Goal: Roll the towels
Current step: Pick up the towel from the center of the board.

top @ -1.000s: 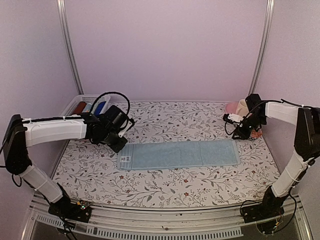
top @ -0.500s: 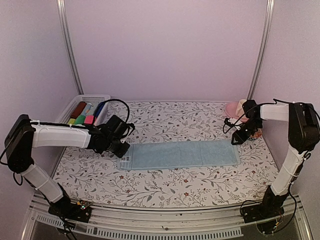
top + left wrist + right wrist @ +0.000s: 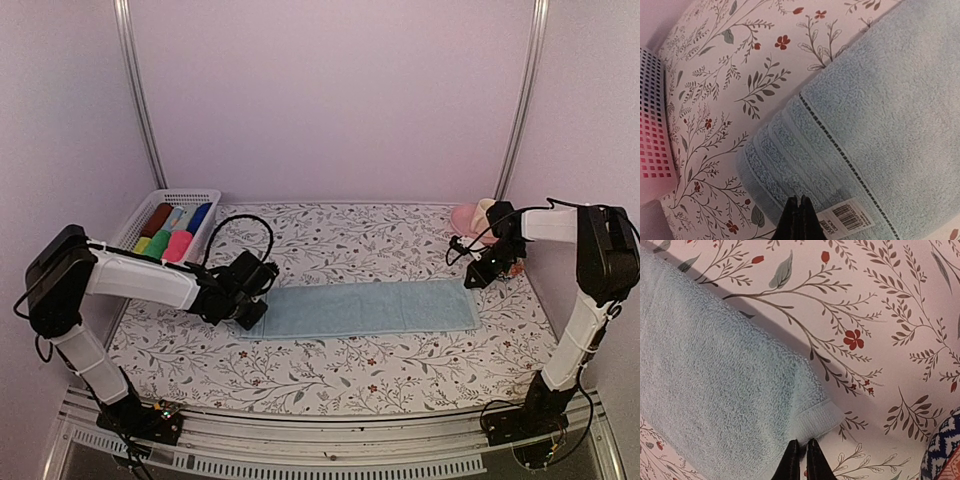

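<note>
1. Left jaws clenched, fingertips (image 3: 790,227) at the 9 o'clock short end of the pale blue towel (image 3: 370,308), beside its barcode label (image 3: 846,219); whether cloth is caught is unclear.
2. Right jaws nearly together, fingertips (image 3: 791,465) at the towel's far 3 o'clock corner; grip unclear.
3. The towel lies flat mid-counter (image 3: 340,235), stretched from 9 to 3 o'clock.
</note>
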